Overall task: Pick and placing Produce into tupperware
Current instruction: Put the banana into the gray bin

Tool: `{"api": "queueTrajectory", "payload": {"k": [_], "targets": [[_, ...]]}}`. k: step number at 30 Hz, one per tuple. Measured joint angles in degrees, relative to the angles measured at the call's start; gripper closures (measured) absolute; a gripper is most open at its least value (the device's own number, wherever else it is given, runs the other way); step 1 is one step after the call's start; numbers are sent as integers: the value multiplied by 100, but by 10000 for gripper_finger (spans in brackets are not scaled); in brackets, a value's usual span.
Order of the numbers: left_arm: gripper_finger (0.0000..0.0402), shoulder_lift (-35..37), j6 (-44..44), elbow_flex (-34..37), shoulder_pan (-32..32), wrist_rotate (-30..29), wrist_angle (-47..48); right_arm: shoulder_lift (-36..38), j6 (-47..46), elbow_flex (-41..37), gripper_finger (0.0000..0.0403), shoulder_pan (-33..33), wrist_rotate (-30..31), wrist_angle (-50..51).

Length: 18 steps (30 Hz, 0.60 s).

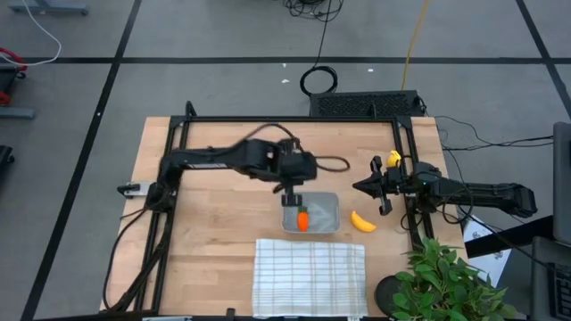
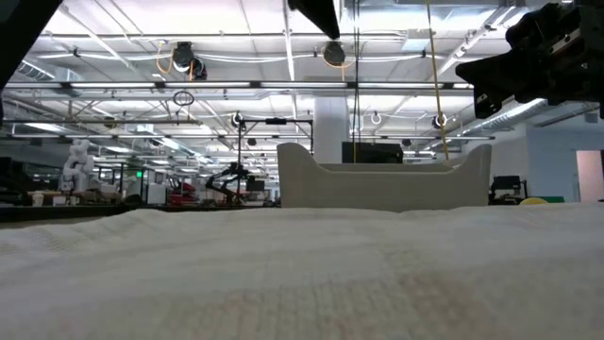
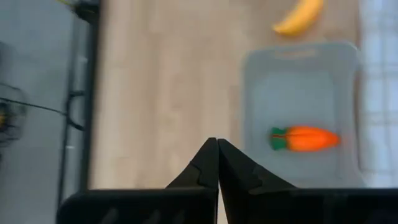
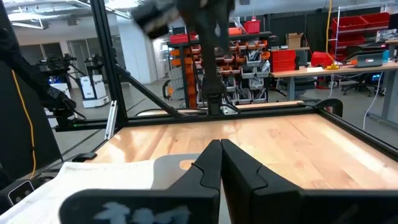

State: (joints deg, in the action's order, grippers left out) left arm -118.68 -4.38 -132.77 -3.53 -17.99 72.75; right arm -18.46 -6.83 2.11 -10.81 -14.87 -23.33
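Note:
The translucent tupperware (image 1: 321, 207) stands on the wooden table with the orange carrot (image 1: 302, 218) lying flat inside it, also seen in the left wrist view (image 3: 305, 138). The yellow banana (image 1: 361, 221) lies on the table just right of the tupperware. A small yellow fruit (image 1: 393, 160) sits by the right arm. My left gripper (image 1: 293, 201) hangs shut and empty above the tupperware's left end, its shut fingers (image 3: 217, 162) clear of the carrot. My right gripper (image 1: 361, 187) waits shut, level, at the right, beyond the banana.
A white grid-striped cloth (image 1: 310, 275) lies at the near edge in front of the tupperware. A leafy potted plant (image 1: 446, 281) stands at the near right corner. Black frame rails (image 1: 406, 152) run along the table's sides and back.

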Motion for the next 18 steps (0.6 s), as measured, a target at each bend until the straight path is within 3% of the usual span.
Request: {"api": "queueTrajectory", "payload": {"k": [18], "targets": [[401, 1187, -448, 27, -133, -475, -352, -10, 0, -2, 403, 0, -3, 98]]}}
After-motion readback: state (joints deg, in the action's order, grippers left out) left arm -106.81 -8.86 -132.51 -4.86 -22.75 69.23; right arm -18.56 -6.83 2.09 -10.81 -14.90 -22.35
